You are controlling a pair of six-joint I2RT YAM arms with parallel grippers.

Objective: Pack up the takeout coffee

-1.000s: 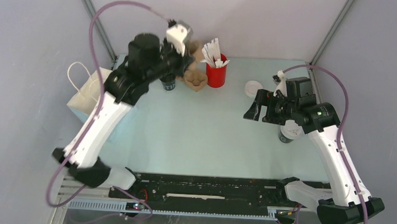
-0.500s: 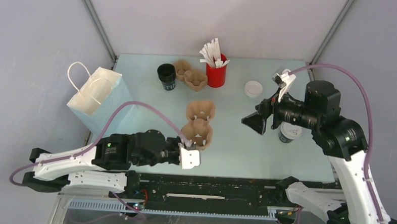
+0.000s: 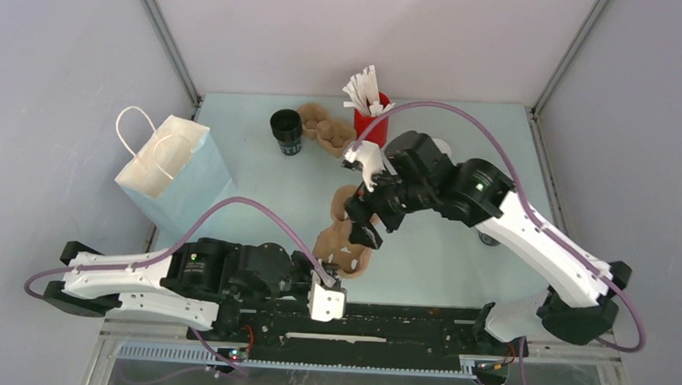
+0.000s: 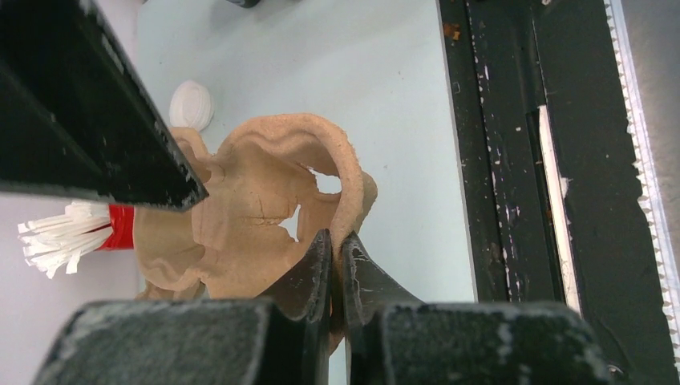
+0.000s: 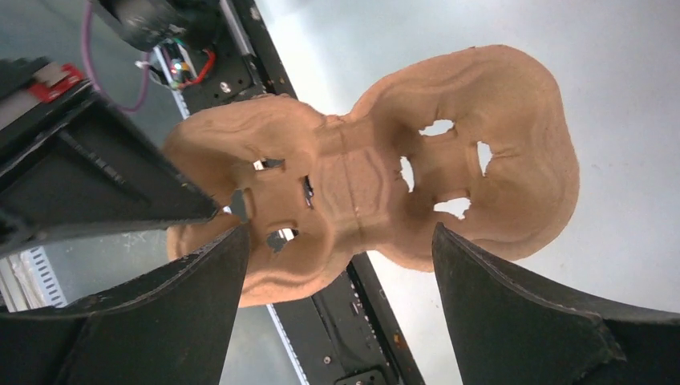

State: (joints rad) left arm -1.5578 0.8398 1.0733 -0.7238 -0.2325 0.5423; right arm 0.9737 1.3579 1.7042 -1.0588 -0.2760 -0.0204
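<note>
Left end effector [image 4: 335, 245] clamped shut on rim of cardboard cup tray [image 5: 361, 176]; right end effector [image 5: 337, 233] spread wide, gripping nothing, tray's middle just ahead of it.

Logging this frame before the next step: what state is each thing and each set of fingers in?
left fingers: shut on the near carrier rim.
right fingers: open, straddling that carrier.
near carrier: empty, pinched at one end.
black cup: upright, lidless.
paper bag: standing upright.
takeout coffee: mostly hidden under right arm.
</note>
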